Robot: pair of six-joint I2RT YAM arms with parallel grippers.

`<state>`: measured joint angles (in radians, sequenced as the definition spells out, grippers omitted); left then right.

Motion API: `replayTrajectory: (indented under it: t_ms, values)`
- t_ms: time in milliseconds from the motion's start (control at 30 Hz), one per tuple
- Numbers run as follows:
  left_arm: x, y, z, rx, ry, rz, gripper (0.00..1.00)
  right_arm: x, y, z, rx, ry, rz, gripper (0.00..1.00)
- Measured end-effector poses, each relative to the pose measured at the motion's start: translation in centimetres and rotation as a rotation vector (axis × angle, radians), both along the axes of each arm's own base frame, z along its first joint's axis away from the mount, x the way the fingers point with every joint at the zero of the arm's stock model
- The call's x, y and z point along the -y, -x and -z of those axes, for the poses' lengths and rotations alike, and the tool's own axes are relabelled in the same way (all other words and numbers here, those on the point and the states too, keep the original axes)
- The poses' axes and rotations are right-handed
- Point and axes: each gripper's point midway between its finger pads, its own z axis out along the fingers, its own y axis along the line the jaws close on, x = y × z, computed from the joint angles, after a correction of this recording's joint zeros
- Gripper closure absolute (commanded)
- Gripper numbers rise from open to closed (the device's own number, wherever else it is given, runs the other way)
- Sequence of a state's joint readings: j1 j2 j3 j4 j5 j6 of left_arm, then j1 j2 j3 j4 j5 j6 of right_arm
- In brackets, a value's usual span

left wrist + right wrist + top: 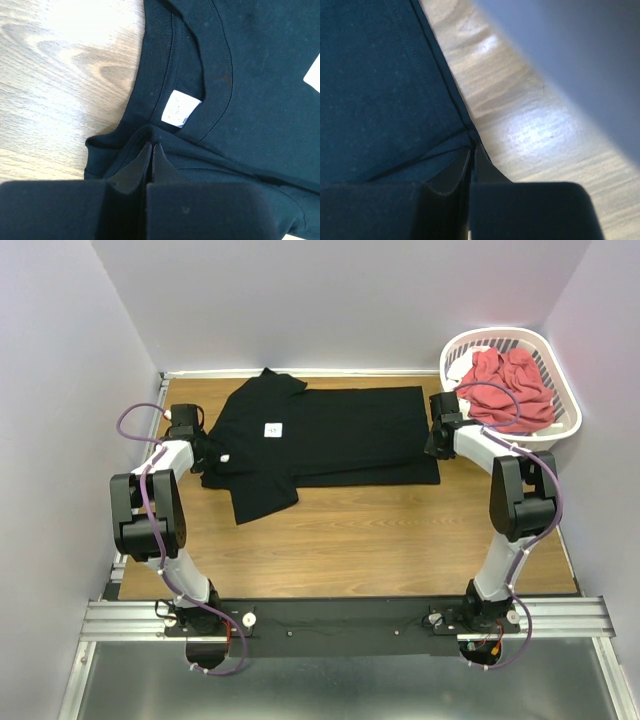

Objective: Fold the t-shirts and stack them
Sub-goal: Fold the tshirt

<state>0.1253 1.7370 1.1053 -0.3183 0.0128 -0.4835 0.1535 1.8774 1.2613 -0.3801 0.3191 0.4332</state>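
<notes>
Folding black t-shirt [330,435]: left gripper [151,150] pinches cloth beside the collar, right gripper [471,150] pinches the hem corner. Next move is probably to let go of the cloth.

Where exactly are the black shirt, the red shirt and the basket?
black shirt [340,435]: top view, on its flat body.
red shirt [510,385]: top view, middle of the crumpled heap.
basket [500,335]: top view, on its white far rim.
</notes>
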Motion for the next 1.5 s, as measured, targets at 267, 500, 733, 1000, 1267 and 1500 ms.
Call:
replayTrajectory:
  t_ms: [267, 500, 733, 1000, 1267, 1500]
  values:
    - [-0.2, 0.0, -0.1, 0.002, -0.004, -0.009, 0.59, 0.0, -0.4, -0.2, 0.011, 0.012, -0.02, 0.55]
    - [-0.6, 0.3, -4.0, 0.068, -0.03, -0.016, 0.24, -1.4, 0.5, -3.5, 0.055, -0.009, -0.083, 0.3]
    - [0.9, 2.4, -11.1, 0.237, -0.071, 0.017, 0.18, -3.8, 1.7, -12.3, 0.257, -0.103, -0.174, 0.17]
    - [10.3, 10.6, -6.0, 0.097, -0.053, 0.254, 0.26, -5.5, 5.7, -13.4, 0.284, -0.215, -0.27, 0.11]
    - [10.5, 13.9, -1.2, -0.064, -0.089, 0.249, 0.37, -6.5, 8.4, -11.3, 0.225, -0.278, -0.316, 0.02]
    - [11.2, 14.3, 2.3, -0.176, -0.128, 0.279, 0.38, -6.7, 9.7, -10.9, 0.217, -0.295, -0.331, 0.02]
